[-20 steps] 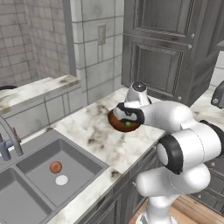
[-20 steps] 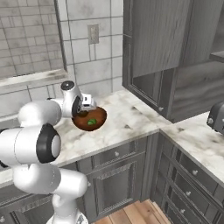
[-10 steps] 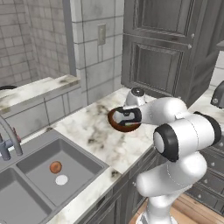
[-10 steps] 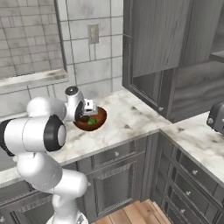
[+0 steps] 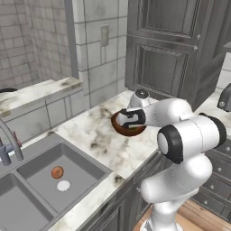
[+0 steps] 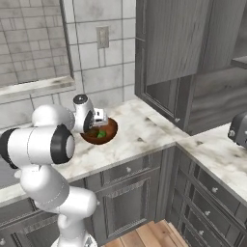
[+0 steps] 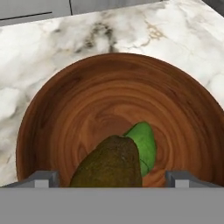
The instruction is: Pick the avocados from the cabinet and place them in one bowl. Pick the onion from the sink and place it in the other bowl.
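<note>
Since both fruits lie in the bowl: the avocado half of the task looks done.
Jaws: gripper [image 7: 112,179] spread wide, holding nothing, poised over the reddish-brown bowl [image 7: 87,109] so the fruit lands inside.
Dark avocado [image 7: 109,164]: at 6 o'clock in the bowl, between the fingertips [image 7: 41,178], touching the green avocado [image 7: 143,142] at 5 o'clock.
Marble surface [image 7: 35,57]: carries the bowl.
Onion [image 5: 57,172]: in the sink [image 5: 85,162] by the drain, well apart, likely next.

Two base views flank the arm, sharing the reddish-brown bowl [image 5: 128,126], hand view close above, seemingly down at a slant
</note>
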